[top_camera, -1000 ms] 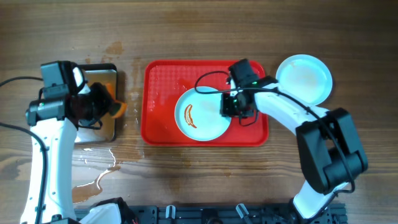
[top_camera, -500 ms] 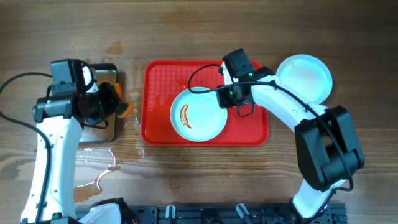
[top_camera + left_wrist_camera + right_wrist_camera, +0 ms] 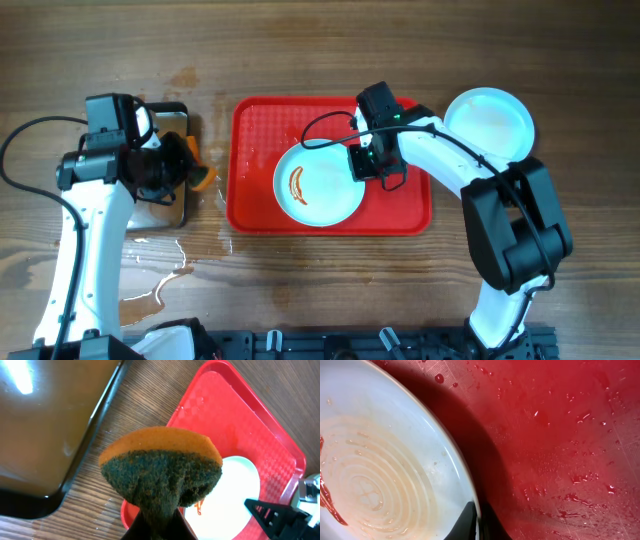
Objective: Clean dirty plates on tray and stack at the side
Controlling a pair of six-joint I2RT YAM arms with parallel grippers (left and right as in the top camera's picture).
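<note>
1. Red tray [image 3: 260,125] looks wet: our right gripper [image 3: 368,165], jaws clamped on the streaked plate's [image 3: 320,184] right rim mid-tray, may slip.
2. Our left gripper [image 3: 178,168], jaws pinching the sponge [image 3: 162,467] beside the tray's left edge, could snag it.
3. We might knock the clean plate [image 3: 488,125] beyond the tray's far-right corner.

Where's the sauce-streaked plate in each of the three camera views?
Overhead: the sauce-streaked plate is mid-picture, on the lower middle of the tray.
Left wrist: the plate is at lower right, partly behind the sponge.
Right wrist: the plate fills the left half, its rim curving down to the bottom edge.
Shared landmark: the red tray under it, visible in all three.
</note>
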